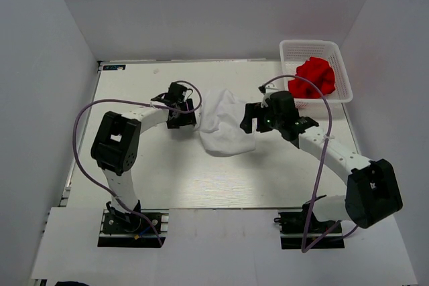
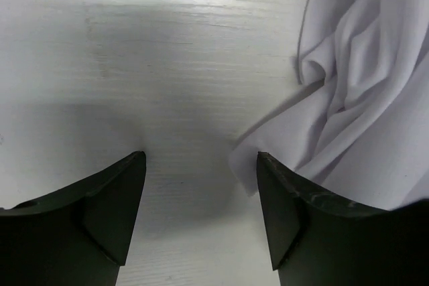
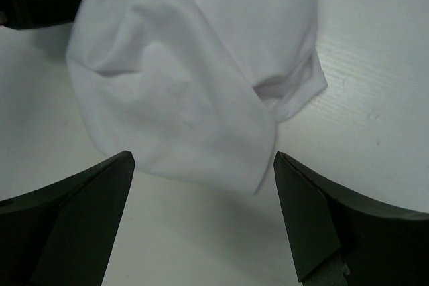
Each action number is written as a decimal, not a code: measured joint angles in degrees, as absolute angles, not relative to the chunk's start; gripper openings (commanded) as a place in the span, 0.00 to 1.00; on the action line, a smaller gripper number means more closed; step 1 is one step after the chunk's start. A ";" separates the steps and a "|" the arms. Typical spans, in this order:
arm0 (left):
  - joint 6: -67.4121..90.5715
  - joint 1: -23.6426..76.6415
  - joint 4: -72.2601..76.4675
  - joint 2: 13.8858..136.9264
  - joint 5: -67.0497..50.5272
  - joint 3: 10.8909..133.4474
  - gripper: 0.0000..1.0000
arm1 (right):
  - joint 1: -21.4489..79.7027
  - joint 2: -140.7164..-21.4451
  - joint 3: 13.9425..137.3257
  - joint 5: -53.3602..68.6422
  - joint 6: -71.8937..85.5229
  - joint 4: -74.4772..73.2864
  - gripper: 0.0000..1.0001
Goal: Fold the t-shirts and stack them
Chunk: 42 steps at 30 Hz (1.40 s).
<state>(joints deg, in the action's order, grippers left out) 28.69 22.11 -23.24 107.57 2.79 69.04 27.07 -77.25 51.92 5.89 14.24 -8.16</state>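
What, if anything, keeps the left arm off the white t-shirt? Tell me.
Probably yes: the left pincer is open, and the white t-shirt lies right beside it with nothing between.

Count on inspection:

- T-shirts: two, being one white t-shirt point(image 1: 224, 128) and one red t-shirt point(image 1: 314, 77).
- Mesh basket point(image 1: 310, 44): one, white plastic.
- Arms: two, a left arm point(image 1: 117, 142) and a right arm point(image 1: 348, 165).
- Two-finger tools: two, a left tool point(image 2: 201, 159) and a right tool point(image 3: 204, 159).
- Counter point(image 1: 221, 182): one.
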 measured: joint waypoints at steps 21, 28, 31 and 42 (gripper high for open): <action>28.23 28.56 -16.08 109.19 -0.54 67.66 0.00 | 30.09 -83.99 39.00 -0.58 20.21 -3.09 0.65; 30.20 29.10 -19.20 106.06 5.89 65.65 0.00 | 31.62 -87.50 40.27 0.43 20.23 1.15 0.00; 31.44 29.17 -22.26 102.94 11.64 65.71 0.00 | 31.66 -83.11 40.32 -2.50 20.16 1.02 0.00; 34.02 29.06 -30.76 83.53 35.75 76.03 0.00 | 31.48 -59.35 48.95 -27.73 16.64 1.83 0.00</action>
<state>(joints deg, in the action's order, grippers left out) 34.02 29.06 -30.76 83.53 35.75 76.03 31.48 -59.35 48.95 -27.73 16.64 1.83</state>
